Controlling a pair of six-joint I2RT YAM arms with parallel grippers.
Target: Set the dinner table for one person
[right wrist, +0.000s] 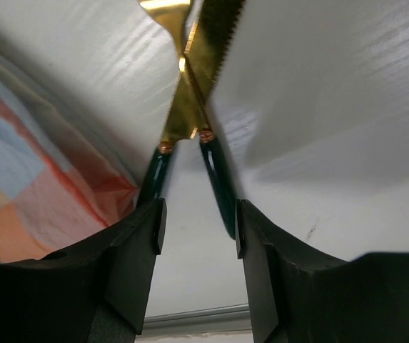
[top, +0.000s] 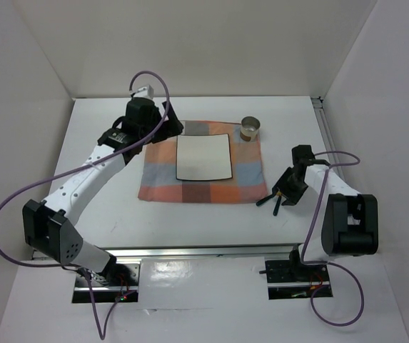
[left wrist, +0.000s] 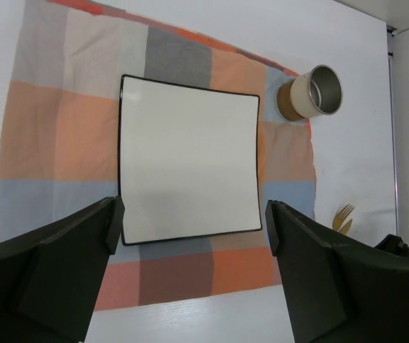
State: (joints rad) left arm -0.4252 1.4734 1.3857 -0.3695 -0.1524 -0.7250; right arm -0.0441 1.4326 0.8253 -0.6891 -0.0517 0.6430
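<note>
The white dinner table [top: 104, 150] carries a checked cloth mat [top: 163, 182] with a square white plate [top: 204, 157] on it. A metal cup [top: 250, 128] stands at the mat's far right corner. A gold fork [right wrist: 167, 8] and a serrated gold knife [right wrist: 218, 36], both with dark green handles, lie crossed on the table right of the mat [top: 270, 200]. My right gripper [right wrist: 197, 214] is low and open, its fingers either side of the fork's handle; it also shows in the top view [top: 279, 194]. My left gripper [left wrist: 193, 211] is open and empty, above the mat's far left [top: 172, 121].
The left wrist view shows the plate [left wrist: 186, 161], the mat [left wrist: 47, 136], the cup [left wrist: 315, 91] and the fork's tines [left wrist: 343, 214]. A metal rail [top: 211, 250] runs along the near table edge. White walls enclose the left, back and right.
</note>
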